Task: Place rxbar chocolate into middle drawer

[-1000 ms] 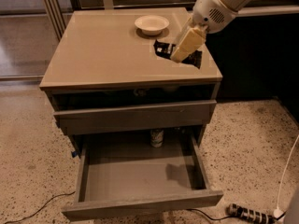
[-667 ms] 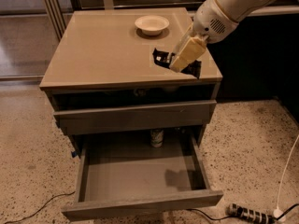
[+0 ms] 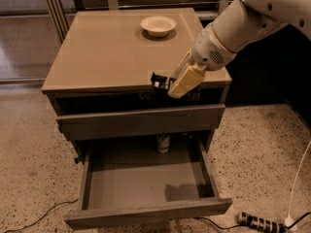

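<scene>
Gripper (image 3: pixel 175 85) hangs over the front edge of the counter (image 3: pixel 102 57), toward its right-hand corner, at the end of a white arm (image 3: pixel 233 25) that reaches in from about 2 o'clock. Its fingers are closed on the rxbar chocolate (image 3: pixel 159 81), and one cream-coloured finger (image 3: pixel 185 79) lies across the near side of the bar.

The rxbar chocolate is clear of the counter top, right at the front lip. Its long axis runs roughly from 9 to 3 o'clock, close to level. The free black end pokes out of the gripper toward 9 o'clock, while the other end is hidden behind the finger.

At 6 o'clock from the gripper, the middle drawer (image 3: pixel 146 216) stands pulled well out, its flat grey floor in plain sight. At the drawer's 12 o'clock edge a small can (image 3: pixel 163 143) stands upright; whether it sits on the drawer floor or behind it I cannot tell. The grey drawer front (image 3: pixel 121 123) above is nearly closed.

At the counter's 12 o'clock end, well apart from the gripper, rests a round cream-white bowl (image 3: pixel 158 25). A power strip (image 3: pixel 258 222) lies on the speckled floor at about 4 o'clock from the drawer.
</scene>
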